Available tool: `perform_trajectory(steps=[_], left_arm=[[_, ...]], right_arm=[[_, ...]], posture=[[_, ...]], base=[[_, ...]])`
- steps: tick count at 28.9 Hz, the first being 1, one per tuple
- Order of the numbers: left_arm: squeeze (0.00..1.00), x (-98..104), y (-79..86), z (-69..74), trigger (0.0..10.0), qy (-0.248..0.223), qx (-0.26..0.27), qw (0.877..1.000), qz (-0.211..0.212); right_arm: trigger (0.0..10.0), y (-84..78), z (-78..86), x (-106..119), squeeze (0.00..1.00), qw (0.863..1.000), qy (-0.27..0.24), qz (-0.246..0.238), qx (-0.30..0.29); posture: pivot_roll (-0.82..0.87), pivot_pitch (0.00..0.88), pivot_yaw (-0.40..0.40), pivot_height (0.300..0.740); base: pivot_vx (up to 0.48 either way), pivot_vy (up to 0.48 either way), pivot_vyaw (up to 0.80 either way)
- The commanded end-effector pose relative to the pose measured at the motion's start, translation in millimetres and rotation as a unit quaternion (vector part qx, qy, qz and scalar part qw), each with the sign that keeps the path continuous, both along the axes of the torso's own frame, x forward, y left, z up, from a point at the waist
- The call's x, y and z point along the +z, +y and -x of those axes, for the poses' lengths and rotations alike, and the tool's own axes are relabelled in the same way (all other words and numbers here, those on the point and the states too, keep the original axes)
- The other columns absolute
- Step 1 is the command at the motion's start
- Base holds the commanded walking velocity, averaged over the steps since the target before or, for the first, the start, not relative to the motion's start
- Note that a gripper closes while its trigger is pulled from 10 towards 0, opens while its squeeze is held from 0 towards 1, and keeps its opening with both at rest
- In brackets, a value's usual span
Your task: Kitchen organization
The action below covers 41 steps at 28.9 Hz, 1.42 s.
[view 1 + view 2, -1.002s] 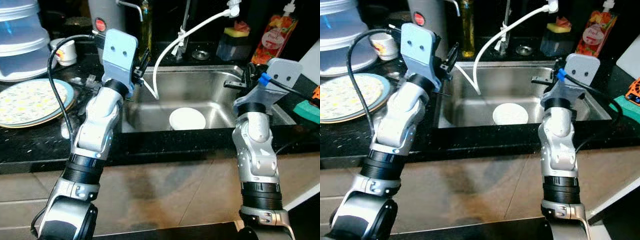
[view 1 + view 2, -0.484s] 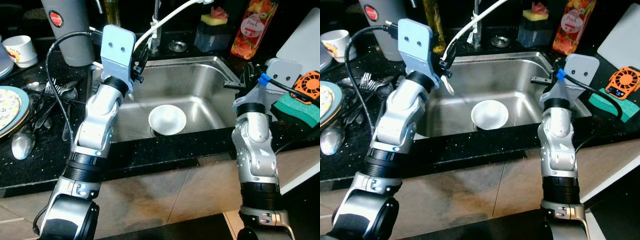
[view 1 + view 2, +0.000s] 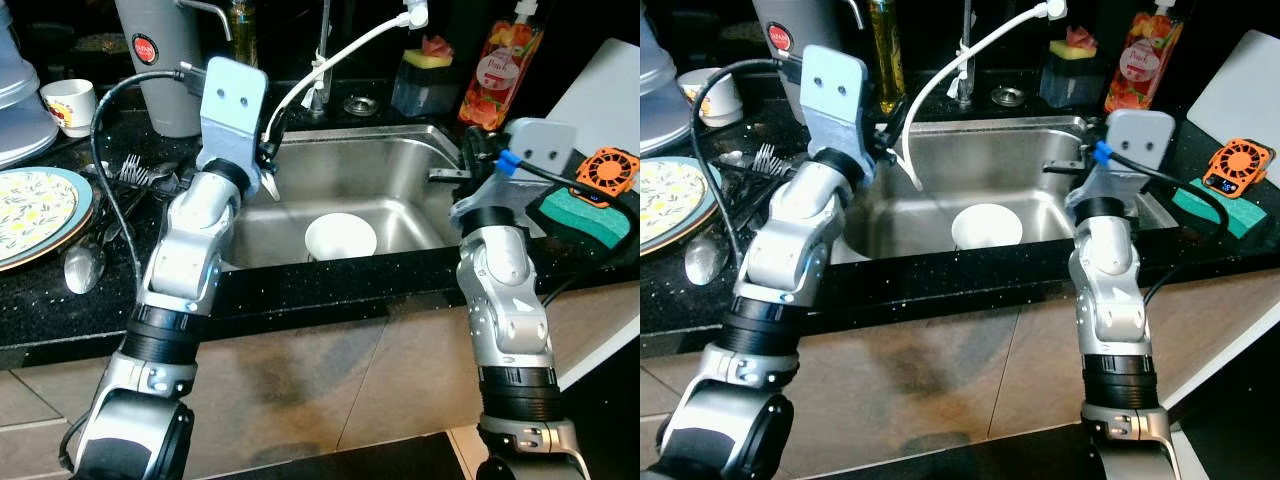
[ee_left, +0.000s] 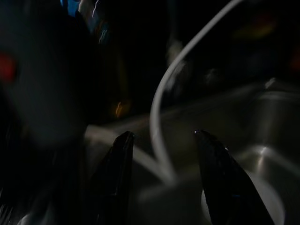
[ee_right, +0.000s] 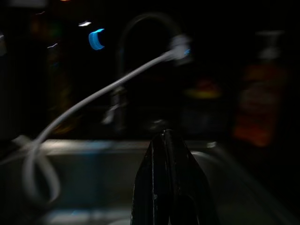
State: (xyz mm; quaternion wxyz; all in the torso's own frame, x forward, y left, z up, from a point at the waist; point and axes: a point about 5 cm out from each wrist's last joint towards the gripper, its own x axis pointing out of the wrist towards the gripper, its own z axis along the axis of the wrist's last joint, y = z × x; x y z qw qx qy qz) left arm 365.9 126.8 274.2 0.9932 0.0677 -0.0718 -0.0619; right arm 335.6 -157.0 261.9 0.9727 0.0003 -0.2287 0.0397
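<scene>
A white bowl (image 3: 341,237) lies upright on the floor of the steel sink (image 3: 400,160). My left gripper (image 4: 162,135) hangs open and empty over the sink's left rim, near a white hose (image 3: 340,60) that droops from the tap. At the sink's right rim my right gripper (image 5: 165,133) is shut on nothing. On the black counter to the left lie forks (image 3: 135,170), a spoon (image 3: 80,268) and a patterned plate (image 3: 30,205).
A grey flask (image 3: 160,60) and a cup (image 3: 70,105) stand at the back left. Behind the sink are a sponge holder (image 3: 425,85) and a red soap pouch (image 3: 497,60). On the right lie a green sponge (image 3: 580,215), an orange device (image 3: 607,165) and a white board (image 3: 600,100).
The camera has swung, so the whole scene shifted; the plate is further into view than half a second ago. Both arms keep their pose over the sink rims.
</scene>
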Motion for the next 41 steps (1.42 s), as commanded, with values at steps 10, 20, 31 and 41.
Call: perform_trajectory(steps=[10, 20, 31, 41], left_arm=[[0.0, -34, 45.3, 2.2, 10.0, 0.105, 0.1, 0.979, 0.146], [0.0, -44, 21.4, 39.6, 10.0, 0.118, 0.118, 0.927, 0.337], [0.0, -66, 22.9, 22.9, 10.0, 0.174, 0.145, 0.885, 0.407], [0.0, -45, 14.8, 3.9, 10.0, 0.161, 0.105, 0.908, 0.371]], right_arm=[[10.0, 3.4, 1.5, 2, 0.0, 0.997, 0.019, -0.009, 0.07], [10.0, 0.2, 3.0, -2, 0.0, 0.996, 0.034, -0.002, 0.079], [10.0, 3.3, -0.6, 1, 0.0, 0.995, 0.036, -0.001, 0.088], [10.0, 3.9, 2.3, 3, 0.0, 0.996, 0.029, -0.01, 0.084]], posture=[[0.11, 0.053, -0.03, 0.74], [0.1, 0.05, -0.04, 0.74], [0.09, 0.05, -0.057, 0.74], [0.08, 0.057, -0.031, 0.74]], base=[[0.0, 0.0, 0.0], [0.0, 0.0, 0.0], [0.0, 0.0, 0.0], [0.0, 0.0, 0.0]])
